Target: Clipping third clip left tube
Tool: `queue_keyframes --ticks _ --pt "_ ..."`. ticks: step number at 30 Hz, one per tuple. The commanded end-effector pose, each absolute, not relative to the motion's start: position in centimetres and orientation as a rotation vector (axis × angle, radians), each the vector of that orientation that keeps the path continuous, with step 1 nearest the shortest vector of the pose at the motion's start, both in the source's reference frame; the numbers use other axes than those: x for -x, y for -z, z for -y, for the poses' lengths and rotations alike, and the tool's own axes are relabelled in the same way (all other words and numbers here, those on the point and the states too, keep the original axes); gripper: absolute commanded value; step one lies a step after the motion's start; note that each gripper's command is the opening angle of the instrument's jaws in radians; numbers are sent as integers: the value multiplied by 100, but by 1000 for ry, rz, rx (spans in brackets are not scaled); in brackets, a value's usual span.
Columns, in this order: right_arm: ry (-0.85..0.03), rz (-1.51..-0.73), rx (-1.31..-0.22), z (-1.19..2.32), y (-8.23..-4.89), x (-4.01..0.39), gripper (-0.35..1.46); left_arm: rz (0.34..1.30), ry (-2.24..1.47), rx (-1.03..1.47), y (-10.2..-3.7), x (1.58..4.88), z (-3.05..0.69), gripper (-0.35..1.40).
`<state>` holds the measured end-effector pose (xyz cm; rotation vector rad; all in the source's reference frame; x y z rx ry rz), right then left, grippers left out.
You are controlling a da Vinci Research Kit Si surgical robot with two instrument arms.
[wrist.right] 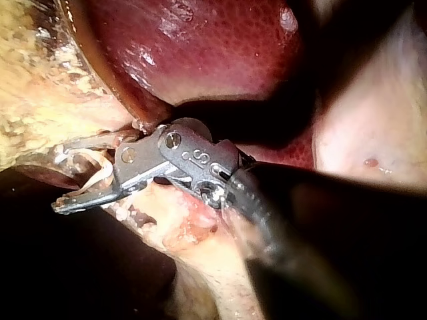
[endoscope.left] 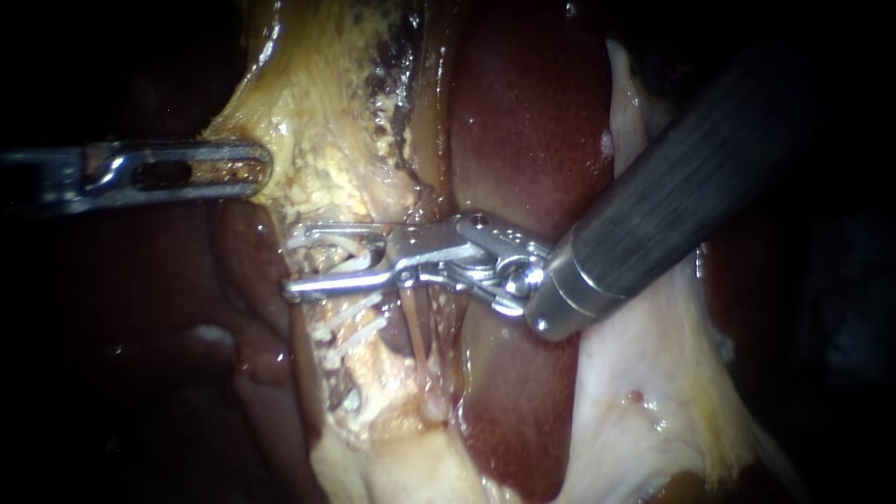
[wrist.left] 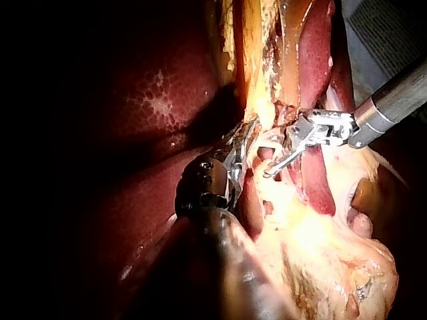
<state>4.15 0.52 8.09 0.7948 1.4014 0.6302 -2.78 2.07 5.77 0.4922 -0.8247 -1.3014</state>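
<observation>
**A:** Endoscope first. The left instrument has its jaws clamped on the edge of the yellow tissue.

**B:** Yep. The right instrument has its jaws apart, and an open pale clip sits in the gap, not squeezed shut.

**A:** Left wrist view: its own jaws pinch that yellow tissue. The right instrument's jaws gape just beside them.

**B:** Right wrist view: jaws wide, pale open clip between them, and the liver close beside the instrument.
</observation>
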Motion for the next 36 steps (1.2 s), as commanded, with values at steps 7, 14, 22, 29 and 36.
queue_keyframes --ticks 7,14,22,29,36 --pt "-629 -1402 -795 -51 -808 -415 51 825 1301 -492 -577 278 -207 -35" --pt "-635 -1398 -807 -47 -802 -409 54 825 1301 -493 -577 277 -207 -35" --pt "-630 -1395 -825 -33 -773 -392 57 824 1295 -504 -574 267 -212 -35" --pt "-626 -1395 -840 -29 -748 -376 57 822 1299 -496 -571 257 -217 -35" --pt "-628 -1396 -852 -34 -730 -362 57 820 1302 -491 -568 251 -219 -35"
